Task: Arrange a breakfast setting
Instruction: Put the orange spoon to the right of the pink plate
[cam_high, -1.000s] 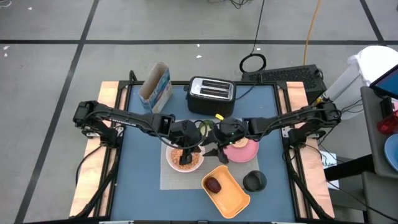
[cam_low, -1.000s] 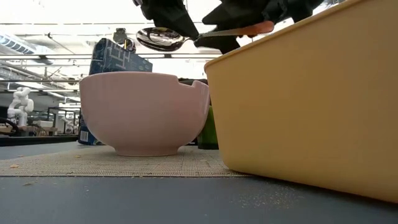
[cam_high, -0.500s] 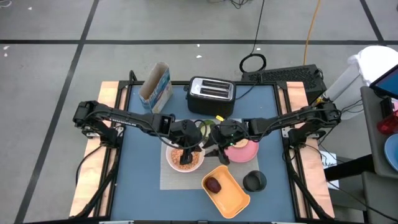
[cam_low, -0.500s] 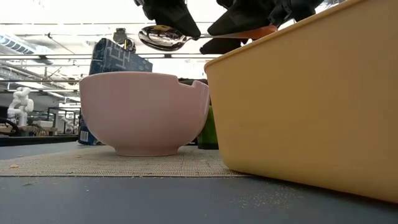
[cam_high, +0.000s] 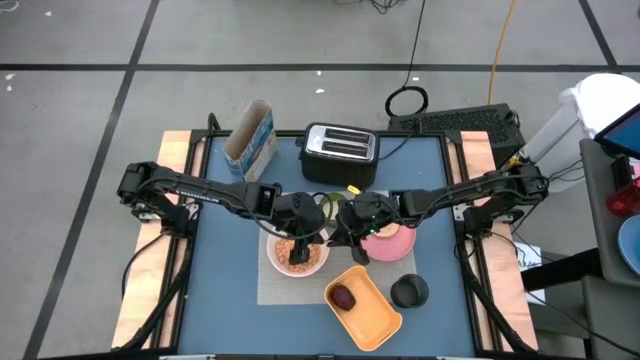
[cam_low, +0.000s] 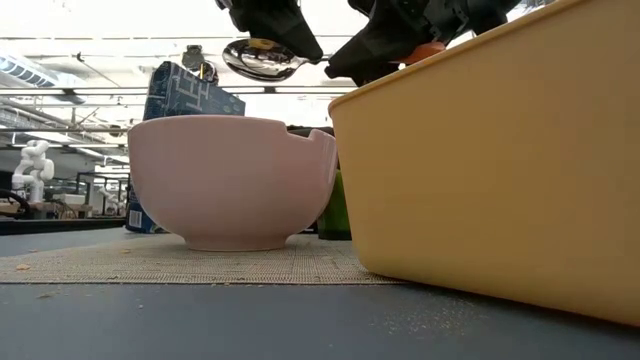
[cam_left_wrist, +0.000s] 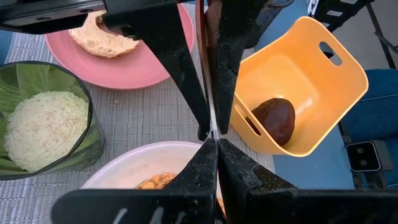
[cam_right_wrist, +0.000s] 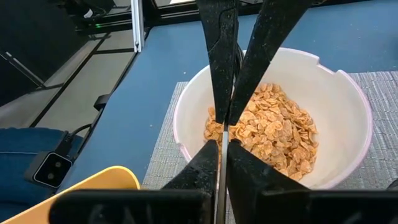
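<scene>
White bowl (cam_high: 298, 255) sits on the grey placemat (cam_high: 270, 290), near the middle of the blue worktop (cam_high: 220, 300), full of cereal flakes (cam_right_wrist: 273, 127). Pink plate (cam_high: 392, 240) is just to its right on the same mat, w/ a piece of toasted bread (cam_left_wrist: 99, 38) on it. A glass bowl of lettuce & shredded white stuff (cam_left_wrist: 38, 121) stands on the mat behind them, between bowl and plate. Pale-green cup: can't pick it out for sure.

Both arms meet right above the bowl. A spoon (cam_low: 262, 60) w/ a shiny head and an orange handle hangs level over it, head toward the left arm. Left gripper (cam_high: 305, 238) has its jaws pressed together on the spoon's thin edge, seen in its wrist view. Right gripper (cam_high: 347, 240) likewise, jaws closed on the same spoon from the other side, fingers (cam_right_wrist: 214, 50) of the opposite arm showing just past them. So both are clamped on the spoon at once.

In front of the plate, an orange tray (cam_high: 364, 305) lies at an angle, partly on the mat, holding a dark brown rounded thing (cam_high: 343, 297). A black round item (cam_high: 408, 291) is beside the tray to the right. At the back of the worktop: toaster (cam_high: 339, 146) in the middle, cereal box (cam_high: 250, 140) to its left.
</scene>
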